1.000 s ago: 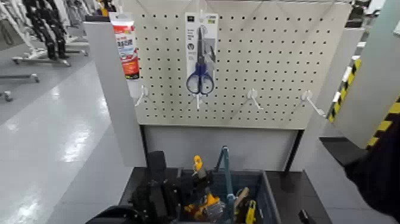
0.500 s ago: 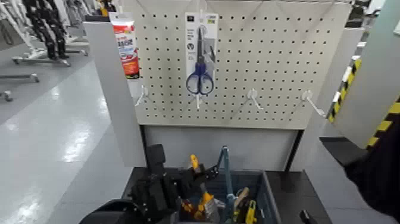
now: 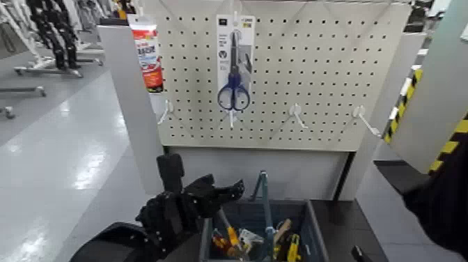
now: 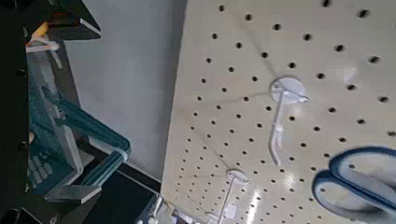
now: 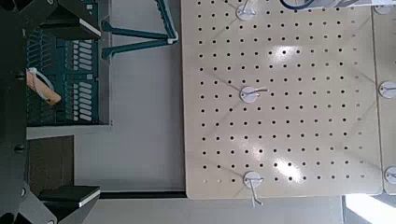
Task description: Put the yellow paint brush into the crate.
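The yellow paint brush (image 3: 228,235) lies slanted inside the crate (image 3: 306,212), a dark blue-grey slatted basket with an upright centre handle (image 3: 264,202), at the bottom centre of the head view. My left gripper (image 3: 224,189) is open and empty, raised above the crate's left end, apart from the brush. The left wrist view shows the crate's handle (image 4: 86,140) and the pegboard. My right gripper (image 5: 65,105) is open and parked low at the right. Its wrist view looks at the crate (image 5: 70,56) from the side.
A pegboard (image 3: 313,76) stands behind the crate with blue-handled scissors (image 3: 234,90), bare hooks (image 3: 298,115) and a red-and-white tube (image 3: 147,52) at its left post. Other tools lie in the crate (image 3: 289,244). A yellow-black striped post (image 3: 453,139) stands at the right.
My left gripper held the brush over the crate, then let it go. The brush now lies in the crate and the gripper has risen and drawn back to the left.
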`<action>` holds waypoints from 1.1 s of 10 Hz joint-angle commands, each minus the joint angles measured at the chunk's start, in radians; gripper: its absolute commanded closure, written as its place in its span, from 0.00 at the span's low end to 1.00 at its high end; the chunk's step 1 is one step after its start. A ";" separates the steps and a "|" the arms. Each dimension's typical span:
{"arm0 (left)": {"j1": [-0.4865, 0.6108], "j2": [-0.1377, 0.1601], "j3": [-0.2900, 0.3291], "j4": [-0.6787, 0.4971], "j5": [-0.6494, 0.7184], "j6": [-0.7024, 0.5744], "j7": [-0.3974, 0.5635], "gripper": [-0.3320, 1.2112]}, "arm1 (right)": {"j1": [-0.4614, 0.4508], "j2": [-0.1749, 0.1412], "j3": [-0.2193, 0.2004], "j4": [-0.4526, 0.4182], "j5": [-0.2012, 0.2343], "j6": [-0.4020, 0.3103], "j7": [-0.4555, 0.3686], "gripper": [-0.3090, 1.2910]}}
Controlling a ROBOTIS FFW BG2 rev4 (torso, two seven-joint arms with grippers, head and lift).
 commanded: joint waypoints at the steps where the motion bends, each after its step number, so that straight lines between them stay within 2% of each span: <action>1: 0.044 0.006 0.027 -0.099 -0.160 0.001 0.029 0.30 | 0.001 0.000 0.000 0.000 0.000 0.000 0.001 0.28; 4: 0.142 0.009 0.069 -0.159 -0.347 -0.148 0.064 0.30 | 0.001 0.000 0.000 -0.002 0.000 0.000 0.001 0.28; 6: 0.228 -0.012 0.116 -0.163 -0.466 -0.229 0.087 0.30 | 0.003 0.001 -0.002 -0.002 0.000 -0.002 0.001 0.28; 9: 0.357 -0.029 0.178 -0.165 -0.521 -0.301 0.153 0.30 | 0.008 0.004 -0.006 -0.002 -0.002 -0.008 0.001 0.28; 11: 0.416 -0.031 0.196 -0.180 -0.544 -0.329 0.193 0.30 | 0.008 0.004 -0.006 -0.002 -0.006 -0.011 0.002 0.28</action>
